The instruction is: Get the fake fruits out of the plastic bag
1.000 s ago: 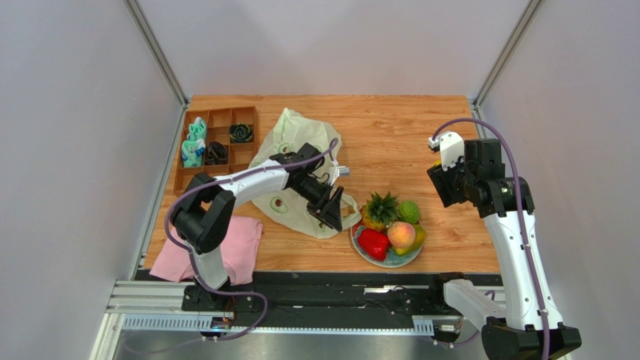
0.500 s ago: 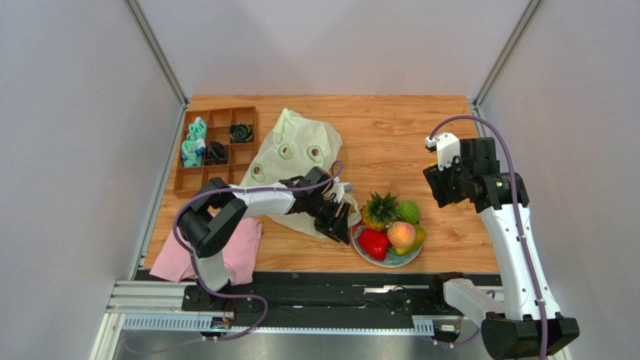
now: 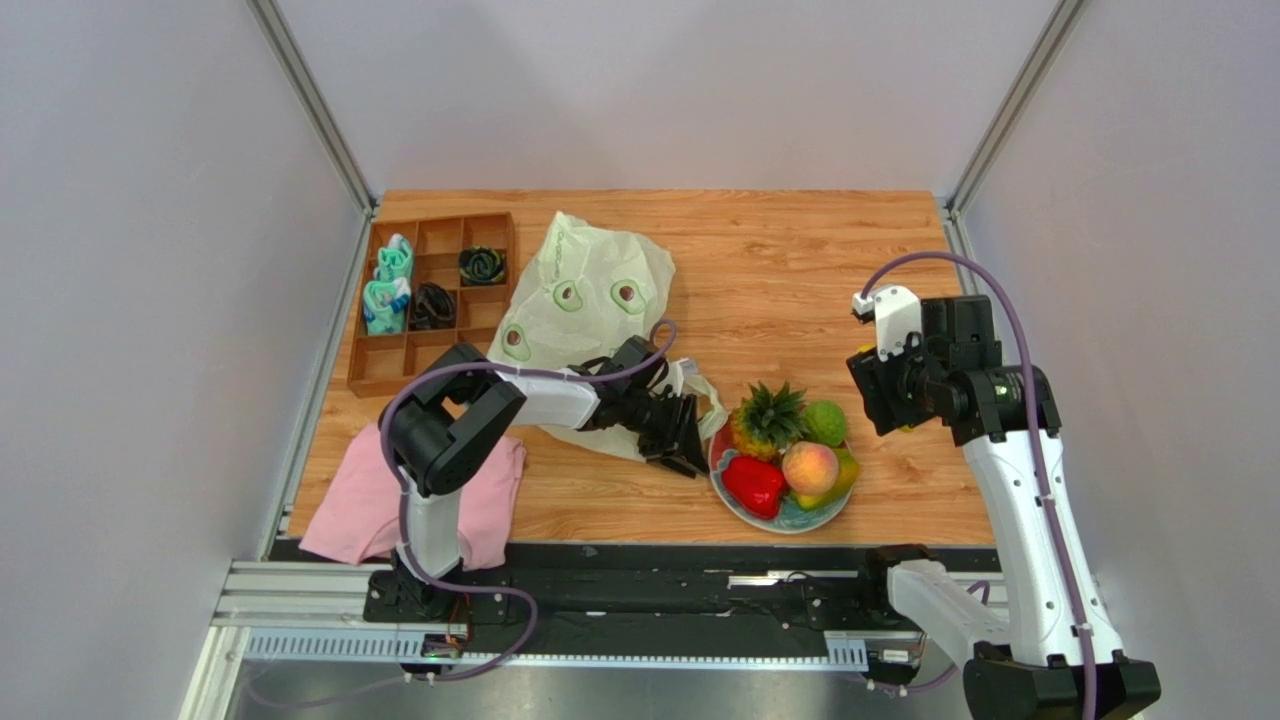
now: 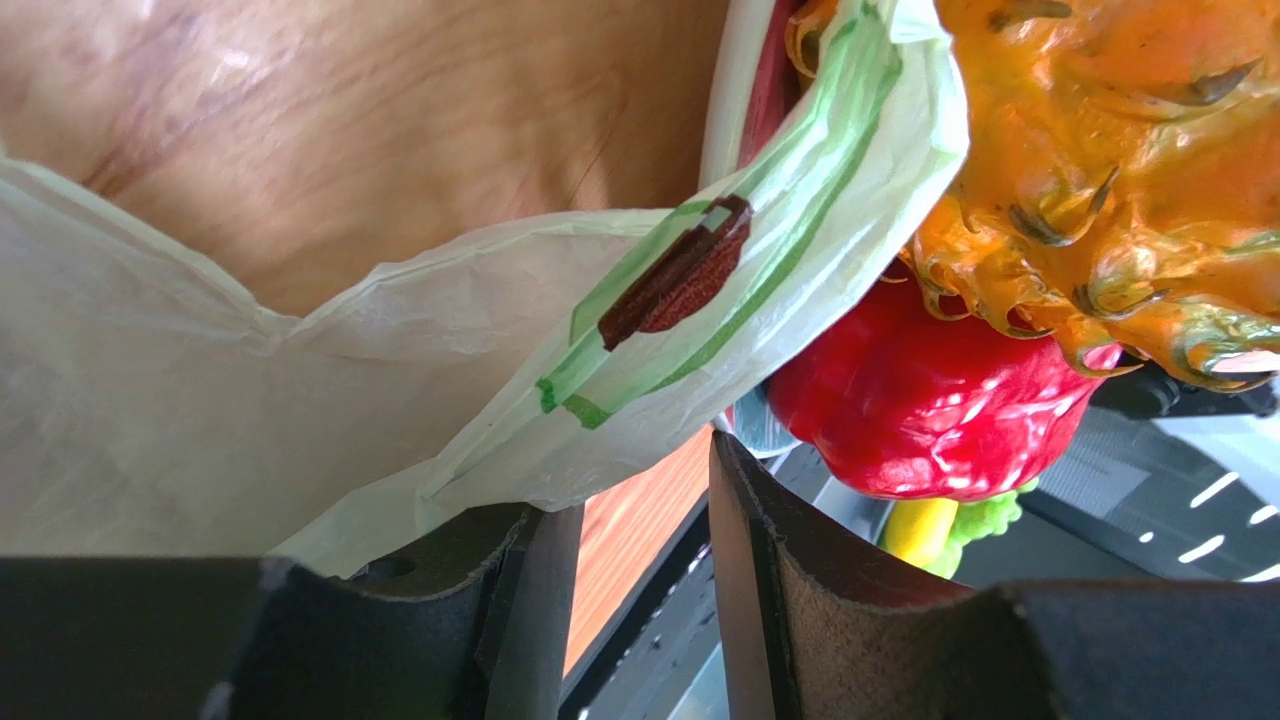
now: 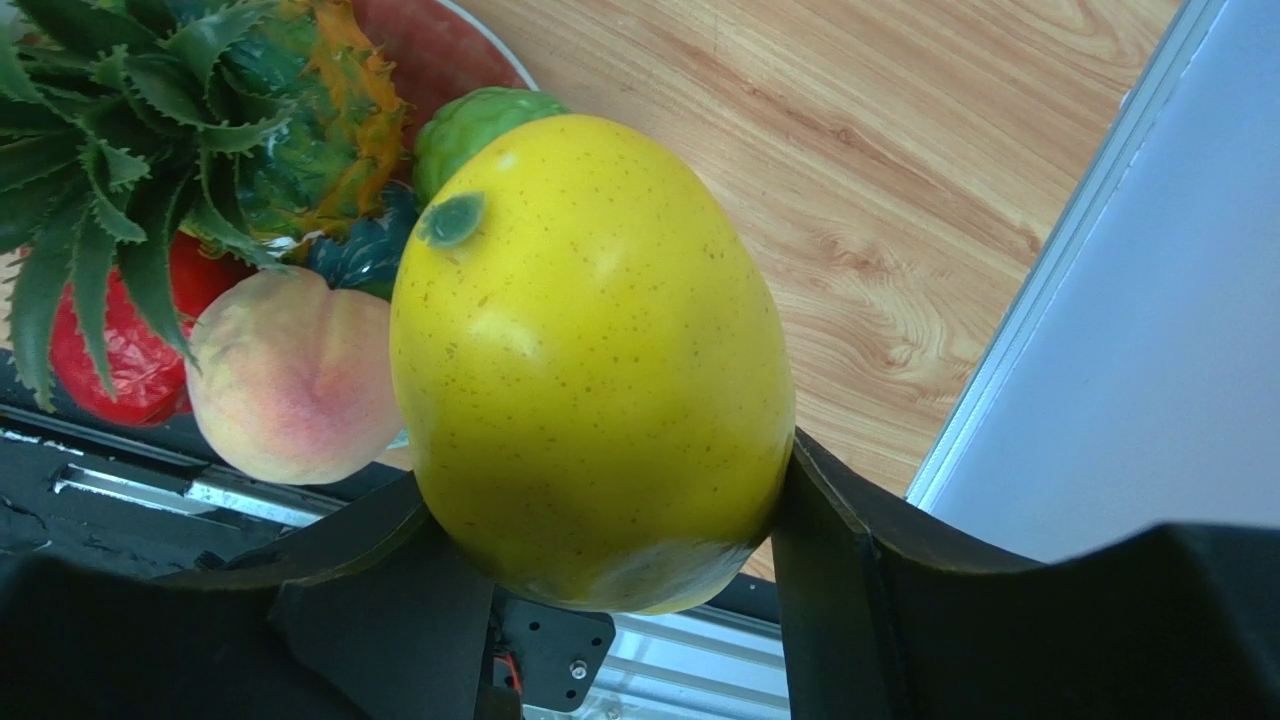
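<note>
Your right end effector (image 5: 601, 473) is clamped on the mango (image 5: 594, 345), one finger against each flank. It holds the mango off the tabletop (image 3: 781, 270), to the right of the plate (image 3: 781, 524).

Your left end effector (image 4: 624, 488) sits low at the near right corner of the bag (image 3: 589, 300), just left of the plate. Its fingers stand apart with a narrow gap, and bare wood shows through it. A fold of the bag lies right at the fingertips and drapes over the left one. It is not pinched, as far as the wrist view shows.

The bag lies slack on the tabletop, left of centre, running from the back toward the plate. In the left wrist view its printed edge crosses in front of the pineapple (image 3: 766, 417).

Five fruits are on the plate. The pineapple is at the back left, the green ball (image 3: 821, 422) at the back right, the pepper (image 3: 750, 485) at the front left and the peach (image 3: 806, 467) at the front right, partly over a yellow-green fruit. All five are packed together and touching.

A pink cloth (image 3: 376, 510) lies at the near left edge.
</note>
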{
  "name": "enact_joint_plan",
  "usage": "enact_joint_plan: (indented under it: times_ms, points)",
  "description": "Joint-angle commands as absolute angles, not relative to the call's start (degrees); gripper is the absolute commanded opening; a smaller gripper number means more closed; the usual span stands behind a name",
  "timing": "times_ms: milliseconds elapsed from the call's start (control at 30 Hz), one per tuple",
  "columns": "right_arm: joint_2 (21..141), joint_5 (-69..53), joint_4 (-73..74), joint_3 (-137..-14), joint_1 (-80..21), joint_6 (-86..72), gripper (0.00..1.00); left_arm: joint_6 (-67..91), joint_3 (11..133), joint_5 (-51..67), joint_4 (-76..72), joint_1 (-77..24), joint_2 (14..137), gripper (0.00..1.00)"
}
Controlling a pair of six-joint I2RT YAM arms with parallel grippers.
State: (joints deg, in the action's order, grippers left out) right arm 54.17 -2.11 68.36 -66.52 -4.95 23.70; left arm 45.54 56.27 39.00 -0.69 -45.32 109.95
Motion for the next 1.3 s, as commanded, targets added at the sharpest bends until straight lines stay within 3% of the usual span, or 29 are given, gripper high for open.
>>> enact_joint_plan:
  times_ms: [0, 367, 533, 600, 700, 767, 1000, 1067, 1133, 1200, 1267]
  points:
    - [53.3, -3.2, 68.0, -66.2, -4.7, 23.0, 0.02, 49.3, 58.2, 38.5, -4.8, -46.0, 111.4, 0.44]
    - [53.3, -3.2, 67.9, -66.3, -4.7, 22.9, 0.01, 50.5, 56.1, 41.0, -7.9, -44.9, 108.8, 0.35]
    - [52.7, -3.2, 67.3, -65.4, -4.7, 22.2, 0.01, 51.5, 57.1, 44.0, -13.6, -45.6, 110.1, 0.42]
    - [52.7, -3.6, 67.1, -65.0, -4.7, 21.9, 0.01, 49.3, 61.3, 41.3, -4.2, -46.5, 111.5, 0.44]
    - [52.9, -3.8, 66.3, -65.0, -4.7, 21.9, 0.01, 47.5, 66.2, 41.5, 2.3, -46.7, 114.9, 0.4]
    - [52.9, -3.3, 65.9, -65.3, -4.7, 22.1, 0.01, 48.3, 66.3, 41.4, 1.9, -46.7, 115.4, 0.31]
    - [52.4, -2.8, 66.4, -65.4, -4.7, 22.2, 0.01, 49.9, 64.8, 41.1, 0.8, -45.9, 115.0, 0.17]
    - [52.3, -2.8, 66.2, -65.1, -4.6, 22.2, 0.01, 50.2, 65.1, 41.2, 1.3, -45.9, 115.0, 0.18]
    - [52.3, -3.0, 66.1, -64.8, -4.7, 22.2, 0.01, 50.3, 65.1, 40.9, 1.6, -46.0, 115.0, 0.3]
    - [52.5, -3.3, 65.8, -64.6, -4.6, 22.1, 0.01, 49.9, 65.5, 40.1, 3.2, -46.6, 114.9, 0.37]
    - [52.4, -3.5, 65.7, -64.4, -4.6, 22.1, 0.01, 49.7, 65.8, 40.0, 3.5, -46.9, 115.0, 0.3]
